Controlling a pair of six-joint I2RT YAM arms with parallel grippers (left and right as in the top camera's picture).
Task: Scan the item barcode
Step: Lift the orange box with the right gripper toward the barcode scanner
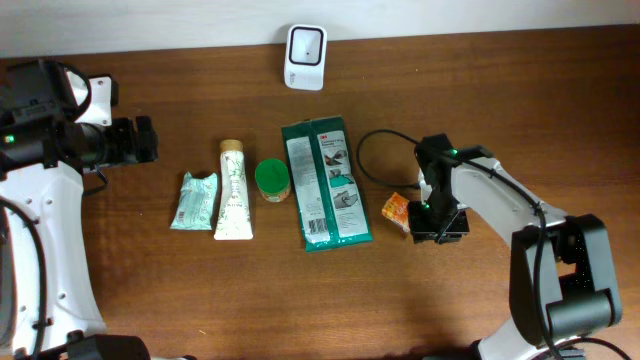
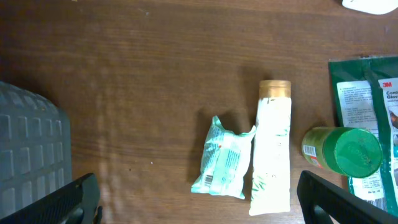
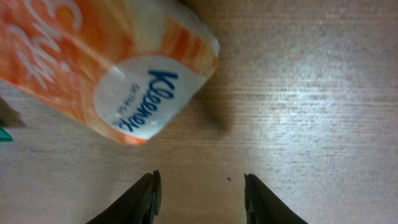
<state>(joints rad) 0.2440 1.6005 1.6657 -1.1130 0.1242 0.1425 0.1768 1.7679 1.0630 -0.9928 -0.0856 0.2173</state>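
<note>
Item: orange Kleenex pack (image 3: 112,68), lying on the table (image 1: 200,300), just right of the green glove packet (image 1: 325,185).
Right gripper (image 3: 200,186): over the pack's edge, fingers parted, nothing between them.
Left gripper (image 1: 148,140): spread wide, empty.
White scanner (image 1: 304,57): far edge.

Wooden table (image 1: 200,300) bears scanner (image 1: 304,57), teal packet (image 1: 194,201), tube (image 1: 233,190), green jar (image 1: 271,180), glove pack (image 1: 325,185), Kleenex pack (image 1: 397,209).
</note>
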